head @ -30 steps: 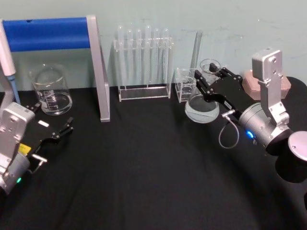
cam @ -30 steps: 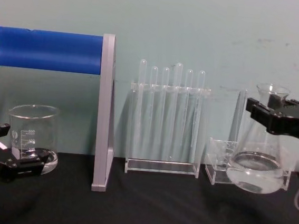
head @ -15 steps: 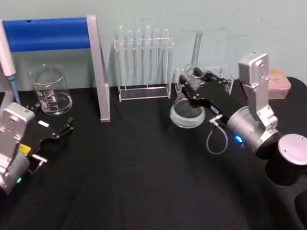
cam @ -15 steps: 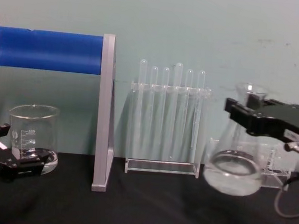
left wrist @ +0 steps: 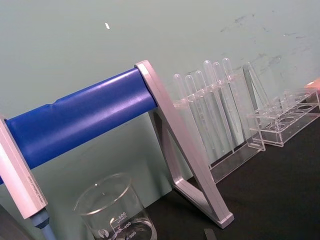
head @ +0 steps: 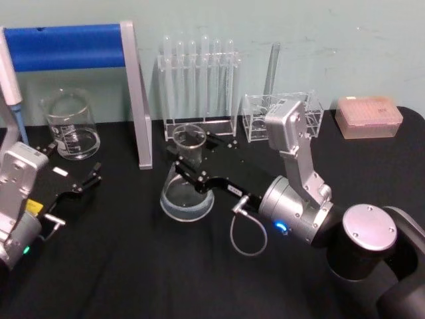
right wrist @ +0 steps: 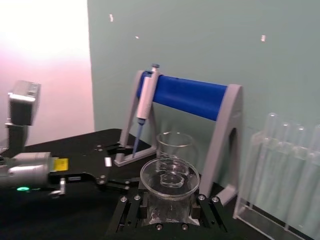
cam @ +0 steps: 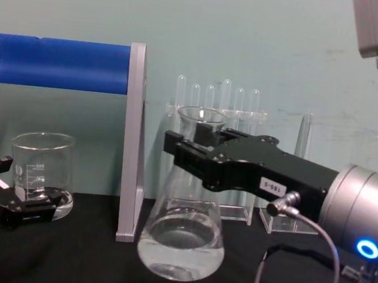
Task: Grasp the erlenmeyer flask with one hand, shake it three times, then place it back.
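Note:
The erlenmeyer flask (head: 186, 195) is clear glass with a little liquid in its wide base. It stands out over the middle of the black table, in front of the test tube rack. My right gripper (head: 191, 167) is shut on its neck just under the flared rim. From the chest view, the flask (cam: 180, 245) hangs large and near, with the black right gripper (cam: 197, 157) clamped around its neck. The right wrist view looks down into the flask's mouth (right wrist: 170, 178). My left gripper (head: 87, 179) rests open at the left, near the beaker.
A glass beaker (head: 69, 126) stands at back left beside a grey stand with a blue bar (head: 66, 46) and a hanging pipette (head: 13, 90). A test tube rack (head: 199, 86), a small clear rack (head: 282, 111) and a pink tip box (head: 369, 116) line the back.
My right gripper has swung the flask leftward and nearer to me, from beside the small clear rack to the table's middle. The left arm has not moved.

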Tool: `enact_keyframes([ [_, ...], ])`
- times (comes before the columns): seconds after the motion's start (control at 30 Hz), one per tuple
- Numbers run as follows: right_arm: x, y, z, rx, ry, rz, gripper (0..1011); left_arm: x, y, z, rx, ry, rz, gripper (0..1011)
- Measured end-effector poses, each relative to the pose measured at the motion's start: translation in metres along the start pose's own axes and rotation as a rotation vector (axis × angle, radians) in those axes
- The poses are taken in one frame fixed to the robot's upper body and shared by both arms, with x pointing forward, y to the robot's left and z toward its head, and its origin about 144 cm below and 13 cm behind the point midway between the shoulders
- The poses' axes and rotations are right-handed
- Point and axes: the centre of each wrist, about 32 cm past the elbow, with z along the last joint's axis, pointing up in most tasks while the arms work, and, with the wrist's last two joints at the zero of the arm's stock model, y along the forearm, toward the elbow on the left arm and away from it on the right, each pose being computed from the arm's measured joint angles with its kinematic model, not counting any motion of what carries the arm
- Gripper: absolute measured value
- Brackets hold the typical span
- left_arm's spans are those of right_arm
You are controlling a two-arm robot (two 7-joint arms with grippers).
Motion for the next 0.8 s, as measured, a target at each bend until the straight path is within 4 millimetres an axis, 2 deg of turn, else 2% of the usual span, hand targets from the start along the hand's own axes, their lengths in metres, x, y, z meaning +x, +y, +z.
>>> enact_keyframes([
  [0.4, -0.007, 0.000, 0.000, 0.002, 0.000, 0.056, 450, 0.000, 0.000, 0.000, 0.000, 0.000, 0.000, 1001],
  [0.53, -0.002, -0.001, -0.001, -0.003, -0.004, 0.028, 450, 0.000, 0.000, 0.000, 0.000, 0.000, 0.000, 1001],
  [0.8, 0.021, -0.008, -0.003, -0.019, -0.027, -0.088, 450, 0.000, 0.000, 0.000, 0.000, 0.000, 0.000, 1001],
])
